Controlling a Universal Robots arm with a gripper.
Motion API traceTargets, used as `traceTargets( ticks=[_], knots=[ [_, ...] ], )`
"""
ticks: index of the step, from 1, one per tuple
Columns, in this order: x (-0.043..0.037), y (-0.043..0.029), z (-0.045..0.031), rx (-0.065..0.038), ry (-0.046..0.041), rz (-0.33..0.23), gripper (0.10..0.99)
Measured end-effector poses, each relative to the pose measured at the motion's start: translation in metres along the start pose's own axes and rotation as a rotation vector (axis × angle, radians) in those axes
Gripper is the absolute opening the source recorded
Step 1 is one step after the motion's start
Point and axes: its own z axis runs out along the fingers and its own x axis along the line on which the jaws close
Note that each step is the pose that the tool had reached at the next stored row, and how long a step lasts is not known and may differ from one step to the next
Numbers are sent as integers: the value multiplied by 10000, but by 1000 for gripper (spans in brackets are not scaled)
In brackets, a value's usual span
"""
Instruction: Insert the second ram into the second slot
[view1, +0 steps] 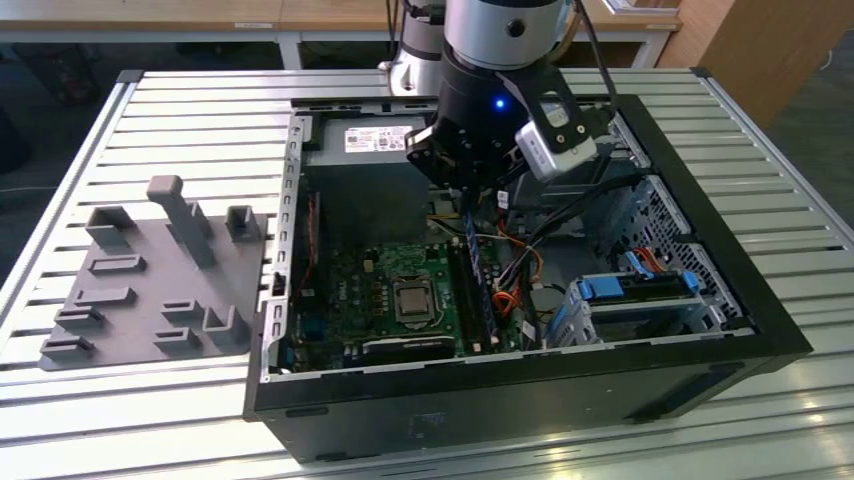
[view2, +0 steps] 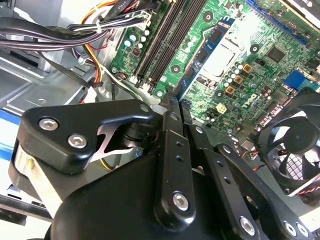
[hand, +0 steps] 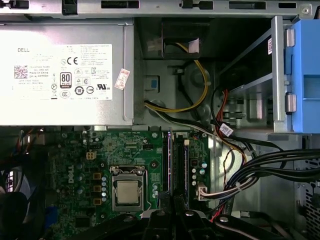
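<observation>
A thin blue ram stick (view2: 207, 50) is held on edge by my gripper above the board. In the exterior view it is a bluish line (view1: 481, 285) running along the board. I cannot tell whether it is the second ram. Black empty slots (view2: 160, 45) lie next to it, and they run as dark strips (hand: 182, 160) in the first wrist view. My gripper (view2: 176, 98) hangs inside the open computer case, just above one end of the slots (view1: 461, 203). Its black fingertips are shut on one end of the ram stick, which shows between them (hand: 172, 199).
The grey power supply (hand: 65, 75) fills the case end beyond the slots. Bundled black and coloured cables (hand: 260, 170) run beside the slots. Blue drive-bay brackets (view1: 641, 285) sit at the exterior view's right, a fan (view2: 295, 145) by the board. A grey fixture plate (view1: 147, 280) lies on the slatted table.
</observation>
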Motion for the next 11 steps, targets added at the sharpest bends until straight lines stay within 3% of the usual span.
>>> traceTargets(
  ticks=[11],
  knots=[
    [0,-1,23,2,1,0,133]
  ],
)
